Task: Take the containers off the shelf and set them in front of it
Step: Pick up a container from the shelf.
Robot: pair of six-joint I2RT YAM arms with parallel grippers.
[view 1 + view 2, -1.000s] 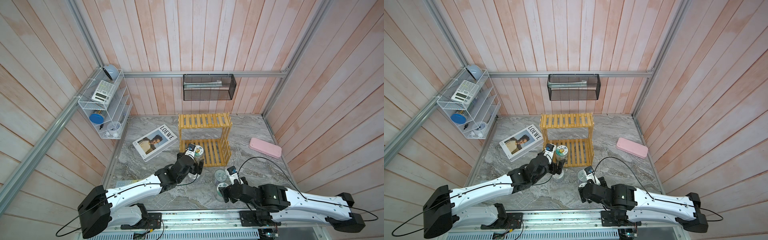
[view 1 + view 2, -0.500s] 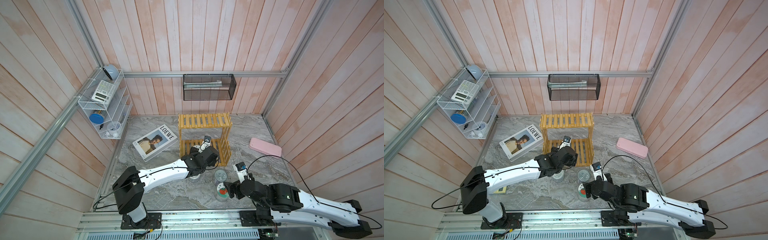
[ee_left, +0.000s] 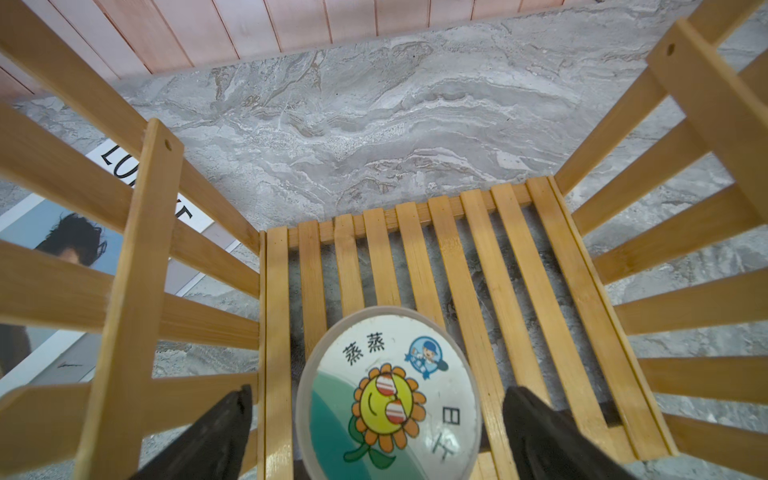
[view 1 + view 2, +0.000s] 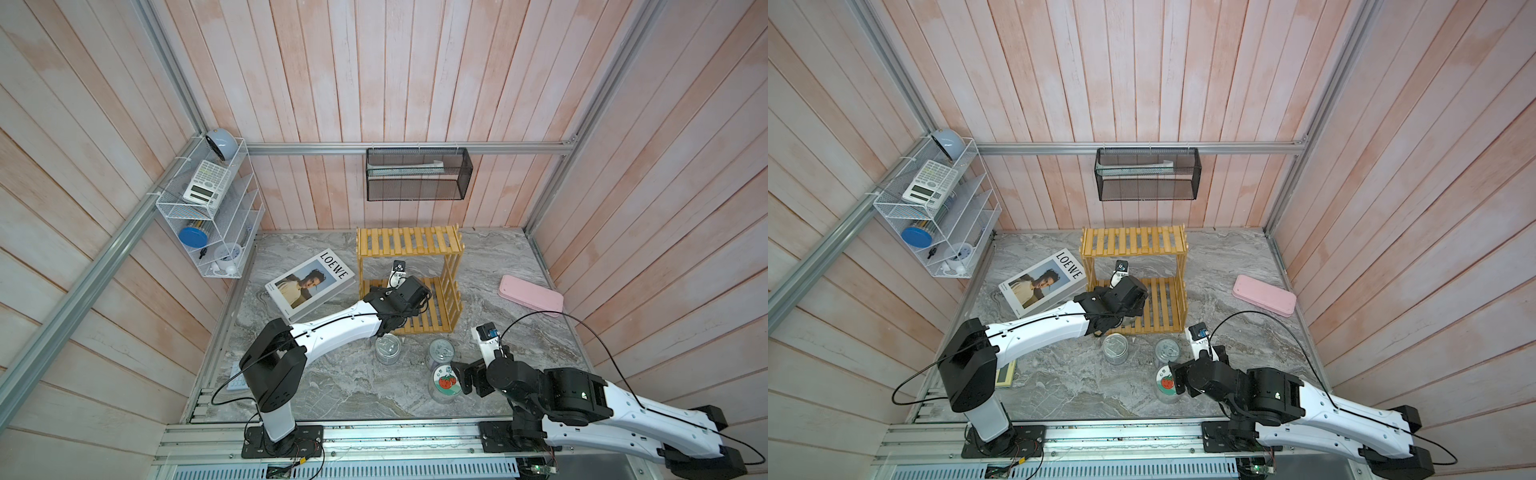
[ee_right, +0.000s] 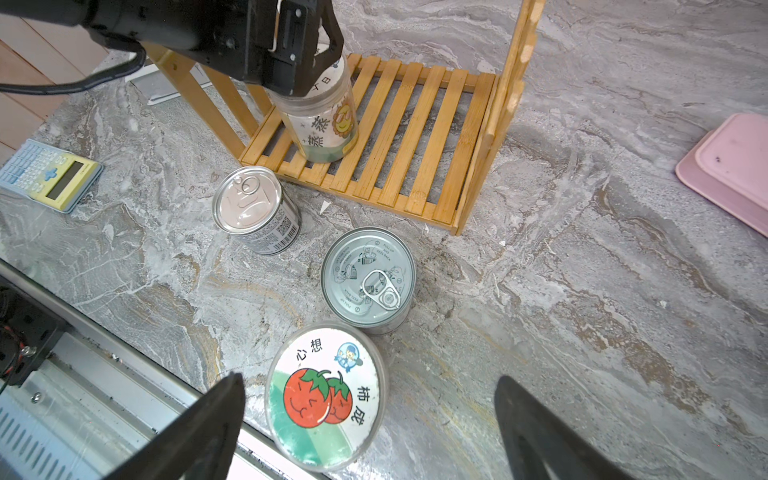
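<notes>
The left arm (image 4: 332, 328) reaches forward from its base to the shelf (image 4: 409, 245). Its wrist sits inside, over the front left part of the lower tier, and the left pincer (image 3: 378, 415) points down with jaws spread wide. The right arm (image 4: 623, 411) lies low, bent at the elbow, and the right pincer (image 5: 369, 380) hangs in front of the shelf's right front corner, jaws equally wide apart.

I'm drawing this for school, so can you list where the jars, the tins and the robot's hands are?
Shelf: yellow wood, two tiers
Sunflower jar: upright on the shelf's bottom tier
Left hand: open, one finger either side of the sunflower jar
Tins: barcode tin and second tin, on the table before the shelf
Tomato jar: on the table too
Right hand: open, above and just right of the tomato jar
</notes>
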